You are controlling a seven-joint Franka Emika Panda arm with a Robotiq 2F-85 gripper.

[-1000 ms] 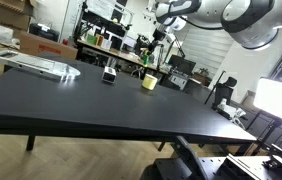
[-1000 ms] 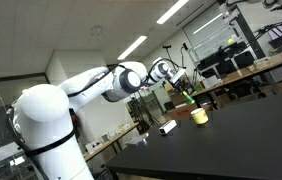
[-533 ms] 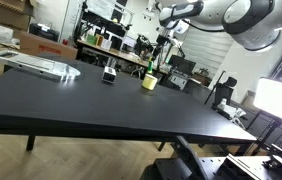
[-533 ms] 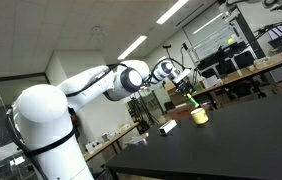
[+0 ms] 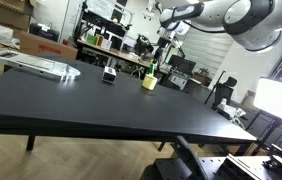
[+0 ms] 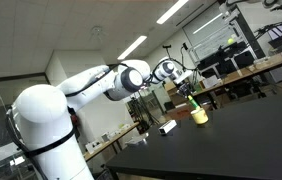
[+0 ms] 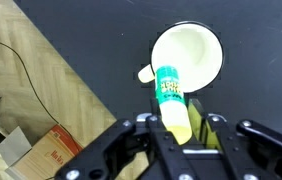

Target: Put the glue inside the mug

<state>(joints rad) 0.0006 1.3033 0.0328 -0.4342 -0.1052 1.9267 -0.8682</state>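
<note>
The small pale-yellow mug (image 5: 149,83) stands upright on the black table (image 5: 91,105); it also shows in an exterior view (image 6: 199,117) and in the wrist view (image 7: 205,48). My gripper (image 7: 179,128) is shut on the glue (image 7: 170,93), a yellow stick with a green-and-white label. The glue points down over the mug's opening, near the rim on the handle side. In both exterior views the glue (image 5: 152,70) (image 6: 192,102) hangs just above the mug, with the gripper (image 5: 162,52) (image 6: 187,92) over it. The mug's inside looks empty.
A small black-and-white object (image 5: 109,74) (image 6: 167,127) stands on the table beside the mug. A flat silver item (image 5: 36,65) lies at the table's far corner. Shelves, desks and lab clutter stand behind the table. The wrist view shows wooden floor and a cardboard box (image 7: 36,150) past the edge.
My gripper has come down with the glue toward the mug during the last second. Over the last half second it has barely moved. The mug has not moved.
</note>
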